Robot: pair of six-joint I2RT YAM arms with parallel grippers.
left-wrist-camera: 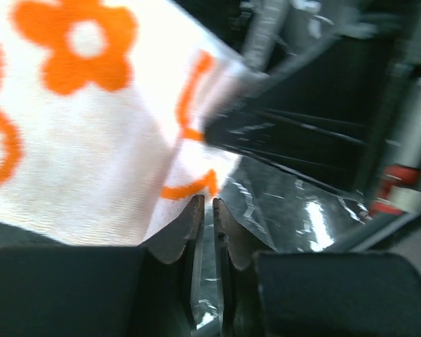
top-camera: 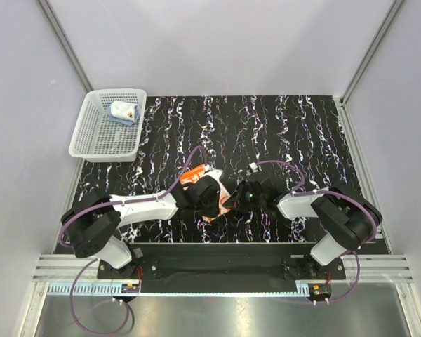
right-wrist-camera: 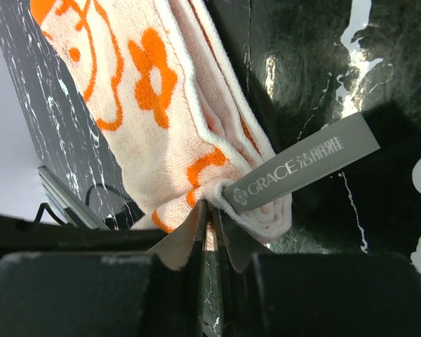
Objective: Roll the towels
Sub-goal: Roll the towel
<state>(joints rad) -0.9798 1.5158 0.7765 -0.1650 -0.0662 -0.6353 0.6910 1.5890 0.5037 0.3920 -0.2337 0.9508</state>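
Observation:
The orange flower-print towel (top-camera: pixel 196 175) lies folded under my two grippers near the table's middle front. In the left wrist view its printed face (left-wrist-camera: pixel 91 140) fills the upper left. My left gripper (left-wrist-camera: pixel 205 200) is closed to a thin slit with the towel's orange-trimmed edge at its tips. In the right wrist view the towel (right-wrist-camera: pixel 161 126) is folded in layers, and my right gripper (right-wrist-camera: pixel 212 207) is shut on its hem beside the grey label (right-wrist-camera: pixel 302 168). In the top view, the left gripper (top-camera: pixel 217 199) and right gripper (top-camera: pixel 234 198) nearly meet. The light blue towel (top-camera: pixel 121 112) lies rolled in the basket.
The white perforated basket (top-camera: pixel 98 144) stands at the table's far left corner. Grey walls close in the black marbled table (top-camera: pixel 281 133) on three sides. Purple cables loop over both arms.

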